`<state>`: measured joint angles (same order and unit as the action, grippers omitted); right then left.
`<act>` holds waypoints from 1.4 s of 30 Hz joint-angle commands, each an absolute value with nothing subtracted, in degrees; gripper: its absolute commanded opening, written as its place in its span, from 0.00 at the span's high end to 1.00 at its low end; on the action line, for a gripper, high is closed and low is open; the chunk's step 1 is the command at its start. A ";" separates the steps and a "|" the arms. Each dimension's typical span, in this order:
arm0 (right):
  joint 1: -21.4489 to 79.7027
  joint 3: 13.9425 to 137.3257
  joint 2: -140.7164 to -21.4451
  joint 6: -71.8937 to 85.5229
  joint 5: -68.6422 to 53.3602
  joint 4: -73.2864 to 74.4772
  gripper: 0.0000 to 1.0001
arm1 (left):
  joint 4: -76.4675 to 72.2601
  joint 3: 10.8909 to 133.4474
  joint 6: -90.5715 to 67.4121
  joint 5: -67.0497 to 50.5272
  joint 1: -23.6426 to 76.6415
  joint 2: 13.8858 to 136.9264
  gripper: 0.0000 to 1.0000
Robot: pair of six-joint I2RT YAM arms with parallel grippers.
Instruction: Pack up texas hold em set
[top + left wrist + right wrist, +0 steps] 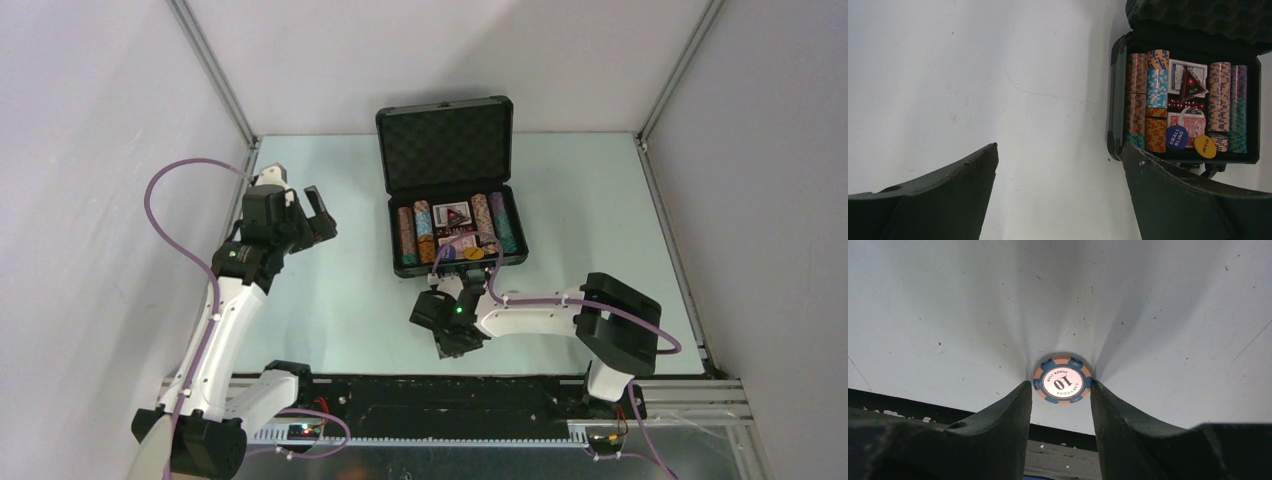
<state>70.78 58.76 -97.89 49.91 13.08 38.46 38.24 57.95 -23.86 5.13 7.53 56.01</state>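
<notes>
Chip (pixel 1063 380) pinched by right end effector (pixel 1060 386) near briefcase (pixel 445 145); left end effector (pixel 1059 147) spread empty.

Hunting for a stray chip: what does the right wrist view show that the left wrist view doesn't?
Right wrist only: a poker chip marked 10, pinched by the right gripper. Left wrist only: the open case holding chip rows, card decks, a blue disc and a yellow disc, beyond the open left gripper. Both: the pale table.
</notes>
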 commanded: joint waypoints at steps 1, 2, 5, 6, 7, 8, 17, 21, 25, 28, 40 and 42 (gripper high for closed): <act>70.88 59.41 -99.62 50.56 14.69 37.75 0.50 | 36.89 57.80 -23.03 4.09 7.07 55.31 0.02; 70.76 59.50 -99.70 50.59 14.69 37.77 0.51 | 36.87 57.82 -22.99 4.11 7.10 55.30 0.02; 70.71 59.57 -99.79 50.49 14.75 37.87 0.53 | 36.84 57.75 -23.00 4.12 7.10 55.33 0.02; 70.72 59.58 -99.76 50.46 14.83 37.88 0.53 | 36.87 57.70 -23.04 4.13 7.07 55.36 0.02; 70.68 59.59 -99.69 50.45 14.93 37.92 0.53 | 36.88 57.77 -23.03 4.13 7.05 55.37 0.02; 70.67 59.57 -99.64 50.45 15.00 38.02 0.54 | 36.85 57.77 -23.05 4.11 7.08 55.41 0.02; 69.32 59.54 -98.43 49.66 16.11 38.93 0.56 | 36.88 57.82 -23.12 4.03 7.04 55.37 0.02; 68.59 59.55 -97.39 49.26 17.12 39.27 0.56 | 36.84 57.80 -23.11 4.00 7.07 55.42 0.02; 67.24 59.58 -96.64 48.53 17.99 40.02 0.56 | 36.84 57.82 -23.12 4.06 7.06 55.42 0.02; 65.50 59.58 -96.17 47.75 18.69 40.70 0.56 | 36.88 57.80 -23.12 3.97 7.07 55.52 0.02; 55.99 58.41 -90.06 42.72 21.89 42.35 0.56 | 36.89 57.79 -23.11 3.85 7.02 55.31 0.02; 54.44 57.87 -89.04 41.98 21.42 41.91 0.56 | 36.90 57.80 -23.12 3.80 6.92 55.28 0.02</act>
